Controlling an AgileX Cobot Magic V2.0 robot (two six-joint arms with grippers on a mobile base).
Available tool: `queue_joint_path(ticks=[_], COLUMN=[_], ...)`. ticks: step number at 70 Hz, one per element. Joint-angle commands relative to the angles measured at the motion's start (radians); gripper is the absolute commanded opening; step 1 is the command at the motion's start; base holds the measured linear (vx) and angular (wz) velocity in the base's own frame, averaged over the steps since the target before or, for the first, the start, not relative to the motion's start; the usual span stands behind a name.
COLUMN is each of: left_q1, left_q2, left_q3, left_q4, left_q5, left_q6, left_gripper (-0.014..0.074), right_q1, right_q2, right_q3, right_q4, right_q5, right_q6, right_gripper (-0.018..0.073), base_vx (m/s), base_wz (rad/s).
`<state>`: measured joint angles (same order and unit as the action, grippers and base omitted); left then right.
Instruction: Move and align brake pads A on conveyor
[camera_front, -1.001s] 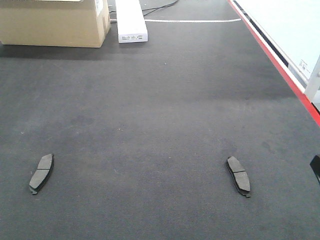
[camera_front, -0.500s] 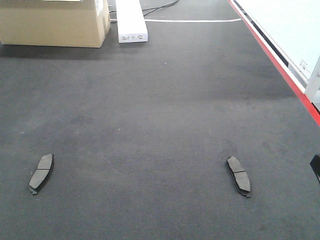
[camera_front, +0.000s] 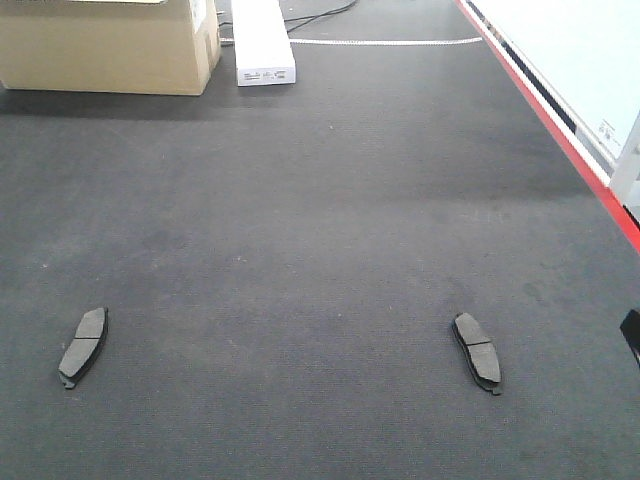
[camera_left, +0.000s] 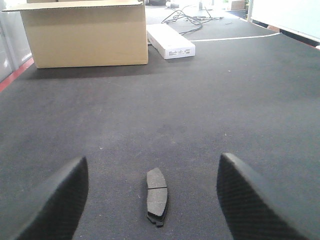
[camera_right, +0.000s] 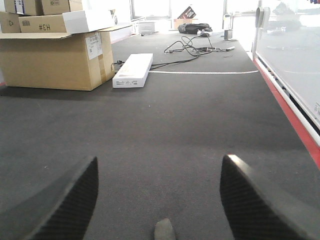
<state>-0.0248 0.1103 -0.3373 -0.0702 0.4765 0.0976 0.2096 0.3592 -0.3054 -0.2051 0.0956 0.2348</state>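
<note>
Two brake pads A lie flat on the dark grey conveyor (camera_front: 320, 230), one at the near left (camera_front: 83, 346) and one at the near right (camera_front: 477, 351). Both run lengthwise away from me. In the left wrist view my left gripper (camera_left: 152, 159) is open, and the left pad (camera_left: 156, 195) lies on the belt between and below its fingers (camera_left: 52, 200), untouched. In the right wrist view my right gripper (camera_right: 160, 159) is open too. Only the tip of the right pad (camera_right: 164, 231) shows at the bottom edge between its fingers (camera_right: 250, 200).
A cardboard box (camera_front: 105, 45) and a long white box (camera_front: 262, 40) stand at the far left end of the belt. A red strip (camera_front: 560, 135) runs along the right edge beside a white panel. Cables (camera_right: 195, 47) lie at the far end.
</note>
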Motion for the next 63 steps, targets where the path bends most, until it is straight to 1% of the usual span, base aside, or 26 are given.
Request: queue_joint_path(ticks=[1,27,45,63], left_q1=[-0.007,-0.007,-0.007,-0.007], left_q2=[0.017,0.017,0.017,0.017], left_q3=[-0.025,-0.025,-0.025,-0.025], left_q4=[-0.003,-0.003,-0.003,-0.003], left_q5=[-0.069,-0.069,-0.069,-0.069], left_q6=[-0.004,-0.004,-0.004,-0.004], left_gripper=[0.0523,0.0523,0.0523,0.0523], right_q1=[0.002,0.002,0.001,0.001], right_q2=[0.006,0.006,0.006,0.006], right_q3=[-0.026,-0.026,-0.026,-0.026], right_q4=[-0.005,-0.005,-0.005,-0.005], right_q5=[-0.077,-0.077,-0.077,-0.077], right_q6=[0.0,0.0,0.0,0.0], right_gripper=[0.0487,0.0487,0.0487,0.0487], base_vx=[0.0,-0.09,-0.3,-0.37], base_wz=[0.0,0.03,-0.07,0.09])
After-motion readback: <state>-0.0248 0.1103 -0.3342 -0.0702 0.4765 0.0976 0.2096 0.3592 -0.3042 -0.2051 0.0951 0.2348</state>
